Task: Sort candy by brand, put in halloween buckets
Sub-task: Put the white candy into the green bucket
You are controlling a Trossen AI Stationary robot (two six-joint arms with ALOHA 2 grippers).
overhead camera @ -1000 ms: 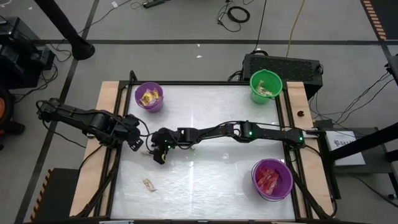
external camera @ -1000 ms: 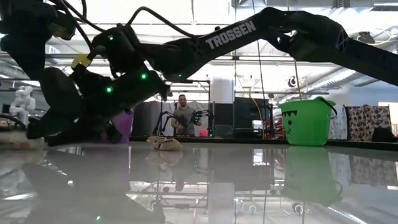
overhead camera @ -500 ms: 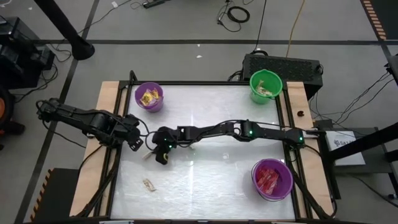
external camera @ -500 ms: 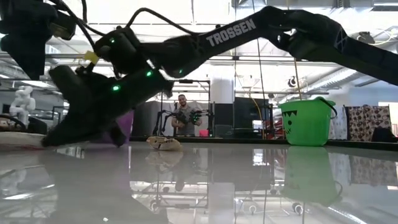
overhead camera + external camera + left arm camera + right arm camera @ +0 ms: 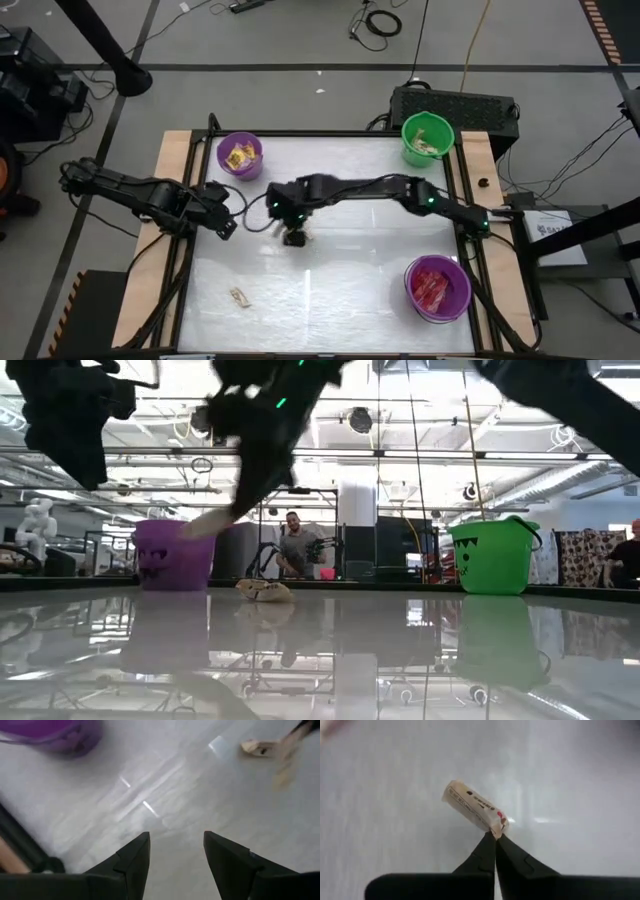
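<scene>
Tan candy piece [image 5: 474,811] pinched by its wrapper end in closed right gripper [image 5: 495,838] fingers, lifted above mid-surface [image 5: 340,280]. Best carried level and slowly toward green bucket [image 5: 427,137]. Left gripper [image 5: 175,842] fingers wide, empty, near left edge.

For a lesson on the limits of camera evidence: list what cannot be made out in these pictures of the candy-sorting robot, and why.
- Brand print on the tan candy pinched by the right gripper: too small, right wrist view.
- The loose candy on the table: too small to identify, high view.
- Contents of the green bucket: hidden by its wall, low view.
- Right gripper in the low view: motion-blurred.
</scene>
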